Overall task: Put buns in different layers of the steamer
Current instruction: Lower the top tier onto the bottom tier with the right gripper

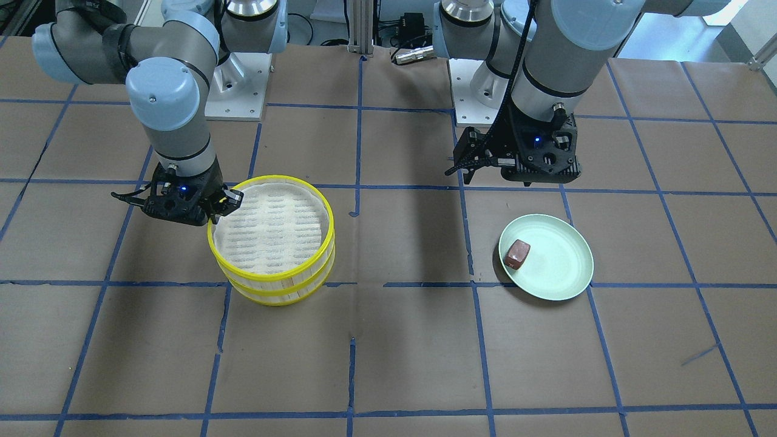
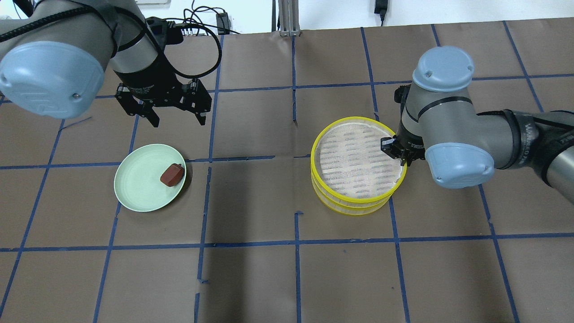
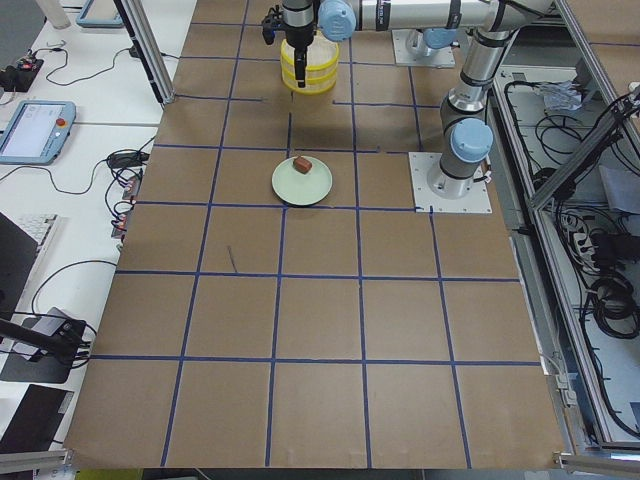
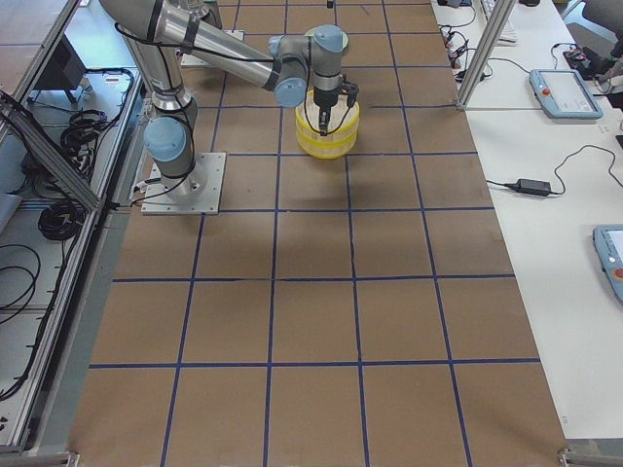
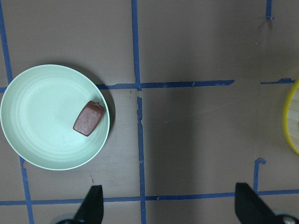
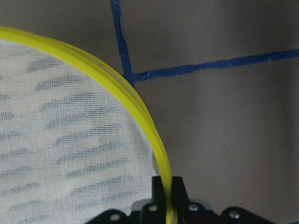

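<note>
The top tray (image 1: 273,177) was pinched at one edge of its rim by the right gripper (image 6: 167,190). If lifted so off-centre, it could be tilted or dropped, or the lower tray (image 2: 354,210) dragged along. The left gripper (image 2: 178,117) was held open near the plate (image 2: 134,193), on which the brown bun (image 2: 172,174) lay. No white bun was seen.

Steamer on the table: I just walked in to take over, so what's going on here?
The right hand pinches the yellow rim of the top steamer tray, which sits stacked on the lower tray. The left hand hovers open near the green plate, where the reddish-brown bun lies. No white bun is visible.
</note>
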